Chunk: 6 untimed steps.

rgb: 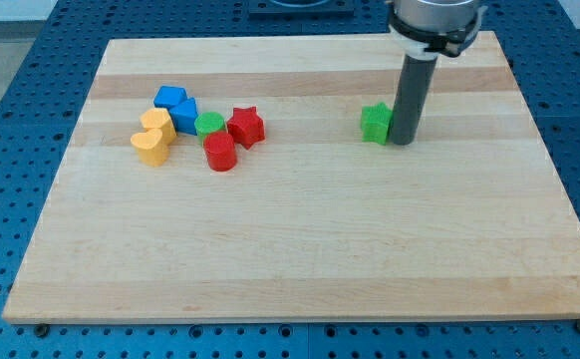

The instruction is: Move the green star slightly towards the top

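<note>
The green star lies on the wooden board, right of centre in the upper half. My tip is at the lower end of the dark rod, right beside the star on its right side, touching it or nearly so. The rod's upper part rises to the arm's silver collar at the view's top.
A cluster of blocks sits at the upper left: a blue block, another blue block, two yellow blocks, a green cylinder, a red star and a red cylinder. A blue perforated table surrounds the board.
</note>
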Motion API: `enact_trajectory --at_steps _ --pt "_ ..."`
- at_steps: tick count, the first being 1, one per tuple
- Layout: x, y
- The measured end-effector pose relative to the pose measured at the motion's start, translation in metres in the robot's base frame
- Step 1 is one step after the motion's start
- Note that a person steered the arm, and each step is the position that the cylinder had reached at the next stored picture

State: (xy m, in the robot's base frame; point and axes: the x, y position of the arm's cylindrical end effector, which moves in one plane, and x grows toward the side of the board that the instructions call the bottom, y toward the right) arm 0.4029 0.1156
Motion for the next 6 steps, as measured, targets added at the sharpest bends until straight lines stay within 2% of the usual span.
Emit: enact_trajectory --at_steps 2,6 --pt "-0.002 -0.022" --pt "-0.021 -0.030"
